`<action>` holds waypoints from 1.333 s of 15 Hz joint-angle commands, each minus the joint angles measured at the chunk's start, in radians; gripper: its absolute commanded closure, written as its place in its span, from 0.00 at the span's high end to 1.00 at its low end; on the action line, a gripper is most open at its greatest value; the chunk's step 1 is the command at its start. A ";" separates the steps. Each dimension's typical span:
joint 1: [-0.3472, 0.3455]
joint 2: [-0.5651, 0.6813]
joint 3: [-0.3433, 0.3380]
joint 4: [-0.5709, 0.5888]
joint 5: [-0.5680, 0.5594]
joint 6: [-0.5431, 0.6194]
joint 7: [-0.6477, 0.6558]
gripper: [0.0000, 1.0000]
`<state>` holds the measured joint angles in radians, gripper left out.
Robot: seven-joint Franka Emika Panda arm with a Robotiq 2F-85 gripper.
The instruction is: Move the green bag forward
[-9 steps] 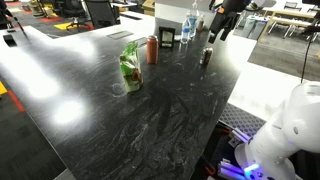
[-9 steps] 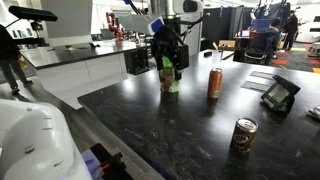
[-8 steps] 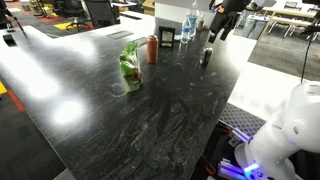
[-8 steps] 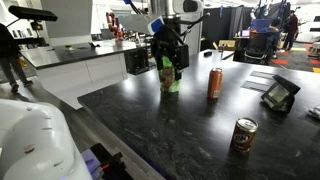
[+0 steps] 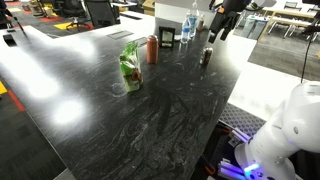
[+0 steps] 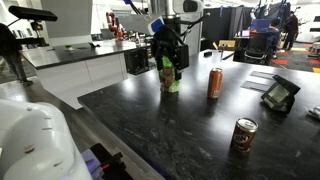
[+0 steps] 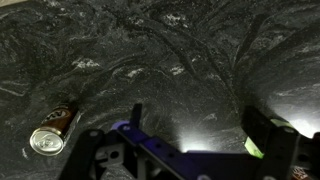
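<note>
Green bag (image 5: 130, 68) upright on dark tabletop (image 5: 150, 125), upper middle of frame in an exterior view, just lower left of red can (image 5: 152, 49). Nothing grips bag. Bottle (image 5: 190, 25) at top, right of centre. Gripper (image 5: 216, 32) in upper right, raised, well apart from bag. In an exterior view gripper (image 6: 169, 60) overlaps top of bag (image 6: 171, 82) in picture. Wrist view: jaws spread wide, nothing between them; brown can (image 7: 50, 138) at lower left.

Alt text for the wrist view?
The open gripper hangs over a black marbled table, only glare between its fingers. A can sits at lower left; a green sliver, probably the green bag, peeks beside the finger on the picture's right.
</note>
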<state>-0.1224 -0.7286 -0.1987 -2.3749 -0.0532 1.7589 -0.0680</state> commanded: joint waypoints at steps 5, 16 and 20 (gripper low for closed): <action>-0.010 0.002 0.007 0.002 0.006 -0.001 -0.006 1.00; 0.009 0.075 -0.007 0.049 0.057 0.078 -0.001 1.00; 0.028 0.212 0.012 0.152 0.171 0.168 0.087 1.00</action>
<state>-0.1095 -0.6599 -0.1991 -2.3330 0.0377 1.8893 -0.0379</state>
